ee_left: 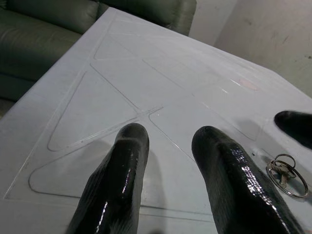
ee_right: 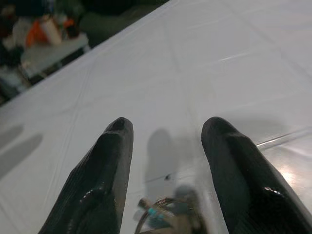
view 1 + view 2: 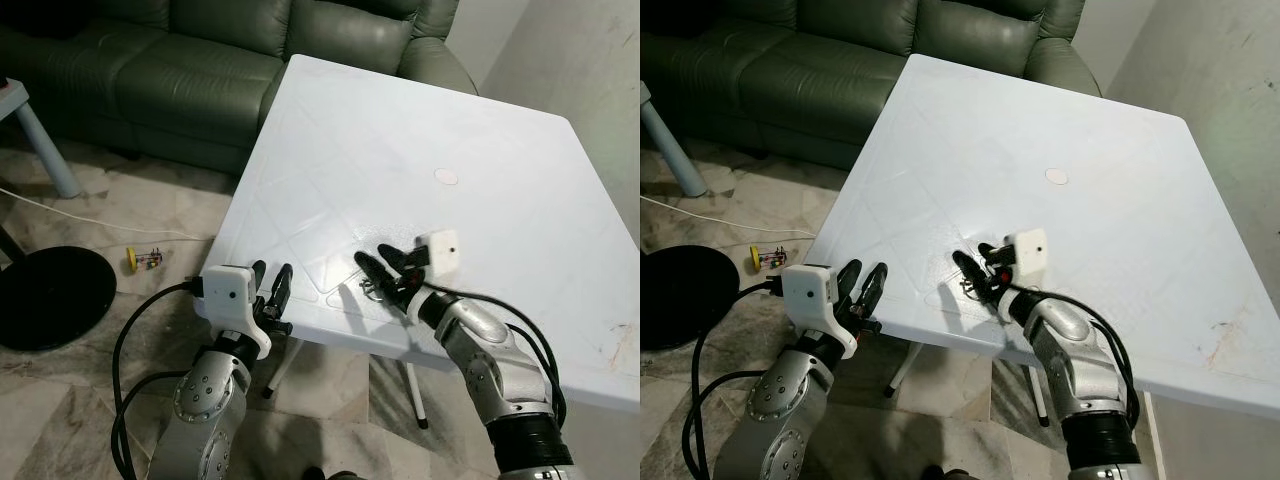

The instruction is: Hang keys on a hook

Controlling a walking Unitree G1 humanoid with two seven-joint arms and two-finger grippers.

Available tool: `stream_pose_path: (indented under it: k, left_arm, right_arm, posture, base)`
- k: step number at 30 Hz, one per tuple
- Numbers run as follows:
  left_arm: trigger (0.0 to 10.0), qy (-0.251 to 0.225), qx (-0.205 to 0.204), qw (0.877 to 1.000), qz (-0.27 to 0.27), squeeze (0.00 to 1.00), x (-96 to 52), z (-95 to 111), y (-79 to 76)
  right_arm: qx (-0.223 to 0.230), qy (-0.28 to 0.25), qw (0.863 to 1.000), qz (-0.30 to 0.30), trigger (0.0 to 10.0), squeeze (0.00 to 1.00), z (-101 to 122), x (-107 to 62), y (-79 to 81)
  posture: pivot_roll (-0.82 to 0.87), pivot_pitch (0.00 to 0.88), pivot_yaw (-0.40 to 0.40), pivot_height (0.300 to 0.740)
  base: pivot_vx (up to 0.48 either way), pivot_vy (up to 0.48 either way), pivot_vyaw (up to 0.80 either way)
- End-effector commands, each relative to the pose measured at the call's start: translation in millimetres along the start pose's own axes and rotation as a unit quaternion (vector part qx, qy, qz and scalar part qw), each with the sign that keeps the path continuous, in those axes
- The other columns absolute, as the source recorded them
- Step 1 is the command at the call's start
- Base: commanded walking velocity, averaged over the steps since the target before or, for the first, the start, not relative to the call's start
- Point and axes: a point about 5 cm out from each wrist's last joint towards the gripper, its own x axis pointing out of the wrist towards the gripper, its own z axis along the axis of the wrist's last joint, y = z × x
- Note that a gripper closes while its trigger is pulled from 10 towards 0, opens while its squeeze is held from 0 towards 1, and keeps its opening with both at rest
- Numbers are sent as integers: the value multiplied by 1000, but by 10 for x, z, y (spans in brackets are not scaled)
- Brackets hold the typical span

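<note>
Near the front edge of the white square plastic surface (image 3: 480,170), toward its 6 o'clock side, lies a small bunch of metal keys on a thin silver ring (image 1: 286,174). In the left wrist view the ring lies flat on the surface with two or three dull grey keys gathered inside it; in the right wrist view a spot of teal shows among them, blurred. The right tool (image 3: 385,263) sits directly over the keys with its two black fingers spread apart, one on each side of the bunch, gripping nothing; whether the tips touch the surface cannot be told. A small white block with a dark dot (image 3: 440,250) is part of the right tool, at its 2 o'clock. The left tool (image 3: 272,288) hangs over the surface's near-left corner, at 9 o'clock of the keys, its fingers parted and empty. A green leather sofa (image 3: 200,60) stands beyond the surface at 11 o'clock.
</note>
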Motion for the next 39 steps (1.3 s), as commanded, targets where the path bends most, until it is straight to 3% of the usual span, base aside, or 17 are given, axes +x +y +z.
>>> stream_pose_path:
  k: [1, 7, 24, 25, 26, 27, 28, 29, 36, 37, 39]
  left_arm:
    - [10000, -1, -10, 1000, -10, 0, 20, -10, -92]
    - [10000, -1, -10, 1000, -11, 0, 22, -6, -94]
    - [10000, -2, -10, 1000, -10, 0, 21, -1, -91]
    - [10000, -3, -10, 1000, -9, 0, 21, 1, -89]
    - [10000, -3, -10, 1000, -9, 0, 20, 1, -89]
    - [10000, -3, -10, 1000, -9, 0, 19, 1, -90]
    - [10000, -3, -10, 1000, -9, 0, 20, 2, -90]
    - [10000, -3, -10, 1000, -9, 0, 20, 4, -90]
    - [10000, -3, -11, 1000, -8, 0, 20, 6, -93]
    - [10000, -3, -11, 1000, -8, 0, 20, 5, -92]
    - [10000, -3, -11, 1000, -8, 0, 21, 6, -92]
  right_arm:
    - [-3, -3, 1000, -21, 10000, 0, 34, -33, -97]
    - [-47, 42, 998, -16, 10000, 0, -71, -84, -151]
    - [-72, 77, 994, 19, 9804, 0, -173, -141, -130]
    - [-71, 78, 994, 16, 8824, 0, -173, -142, -144]
    - [-70, 79, 994, 15, 4353, 0, -172, -143, -151]
    - [-71, 79, 994, 14, 3216, 0, -171, -144, -156]
    - [-71, 79, 994, 13, 3216, 0, -170, -144, -159]
    - [-69, 76, 995, 13, 0, 0, -164, -144, -163]
    - [-76, 78, 994, 9, 235, 0, -151, -137, -182]
    - [-78, 78, 994, 9, 1451, 0, -154, -137, -182]
    - [-78, 77, 994, 9, 1608, 0, -154, -137, -181]
  posture:
    - [187, 122, -169, 740]
    - [186, 123, -168, 740]
    - [186, 129, -166, 740]
    - [186, 129, -166, 740]
    - [186, 131, -166, 740]
    - [186, 131, -166, 740]
    - [186, 133, -167, 740]
    - [186, 133, -167, 740]
    - [185, 136, -167, 740]
    - [185, 138, -167, 740]
    - [186, 139, -167, 740]
  base:
    - [0, 0, 0]
    - [0, 0, 0]
    - [0, 0, 0]
    - [0, 0, 0]
    - [0, 0, 0]
    - [0, 0, 0]
    - [0, 0, 0]
    - [0, 0, 0]
    - [0, 0, 0]
    - [0, 0, 0]
    - [0, 0, 0]
